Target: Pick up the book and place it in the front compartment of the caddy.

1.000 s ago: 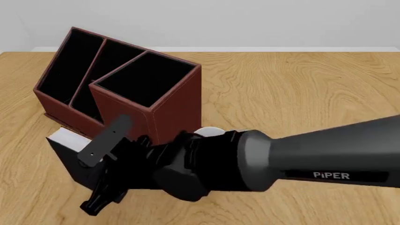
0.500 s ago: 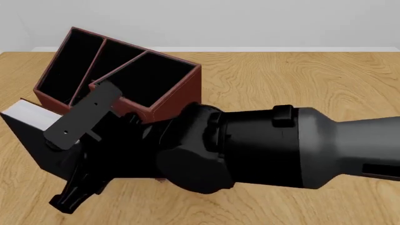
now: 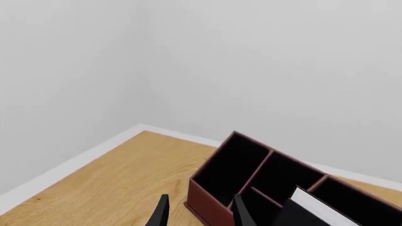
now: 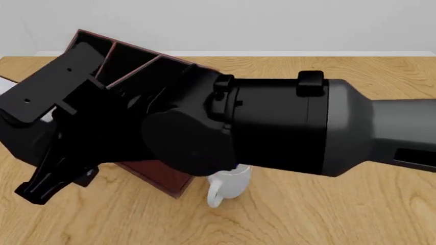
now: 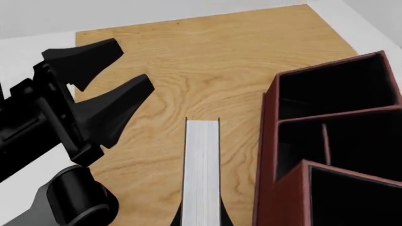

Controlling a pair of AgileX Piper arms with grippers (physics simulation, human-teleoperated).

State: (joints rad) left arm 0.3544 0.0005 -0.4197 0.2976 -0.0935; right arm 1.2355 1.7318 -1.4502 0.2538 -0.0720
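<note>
My right gripper (image 5: 201, 220) is shut on the book (image 5: 202, 169), black covers with a white page block showing edge-on between the fingers. It holds the book in the air beside the dark red-brown caddy (image 5: 326, 155). In the front view the book (image 4: 26, 147) is at the left, mostly hidden by the right arm (image 4: 286, 127), which also covers most of the caddy (image 4: 95, 40). The left wrist view shows the caddy (image 3: 251, 169) with the book (image 3: 317, 206) over it. My left gripper (image 5: 110, 84) is open and empty, off to the side of the book; its fingertips (image 3: 162, 214) show in its own view.
A white mug (image 4: 228, 184) stands on the wooden table (image 4: 327, 209) just to the right of the caddy's near corner, below the right arm. White walls meet at a corner behind the caddy's end of the table.
My right gripper has lifted the book off the table, up and to the left beside the caddy. The arm now covers most of the caddy, and the mug has come into view.
</note>
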